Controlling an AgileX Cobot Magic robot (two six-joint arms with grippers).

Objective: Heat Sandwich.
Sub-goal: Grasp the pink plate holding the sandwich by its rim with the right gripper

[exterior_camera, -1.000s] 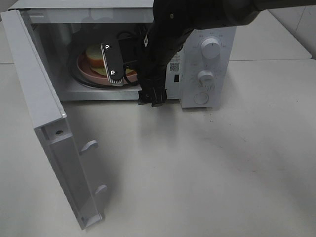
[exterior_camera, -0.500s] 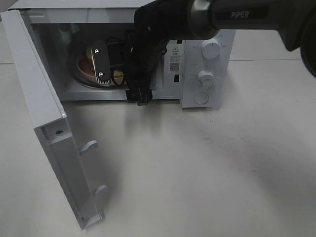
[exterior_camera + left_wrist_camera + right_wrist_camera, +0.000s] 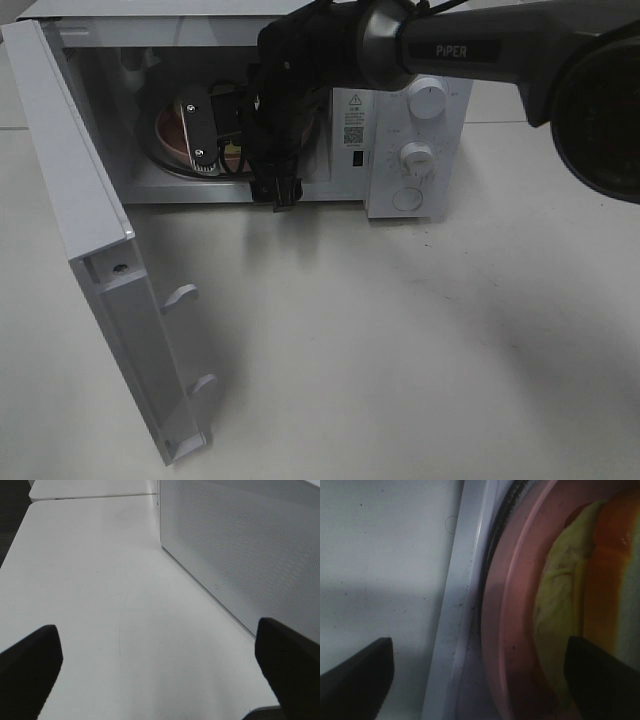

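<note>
The sandwich (image 3: pixel 600 580) lies on a round pink plate (image 3: pixel 515 630) inside the open microwave (image 3: pixel 300 30); its tan crust and yellowish-green layer (image 3: pixel 560 600) show in the right wrist view. My right gripper (image 3: pixel 212 135) reaches into the cavity and hides most of the sandwich in the high view, where only the plate's edge (image 3: pixel 168 135) shows. Its jaws stand wide open (image 3: pixel 477 680), one finger (image 3: pixel 355 675) off the plate's rim, the other (image 3: pixel 600 680) over the sandwich. My left gripper (image 3: pixel 160 670) is open above the bare table, out of the high view.
The microwave door (image 3: pixel 90 200) swings out to the left front. The control panel with two knobs (image 3: pixel 428 100) is on the right of the cavity. A white perforated panel (image 3: pixel 240 545) stands beside my left gripper. The right arm (image 3: pixel 460 45) crosses above the microwave.
My right arm has pushed farther left and deeper into the microwave, and its gripper now covers the sandwich in the high view. Its jaws have narrowed slightly.
</note>
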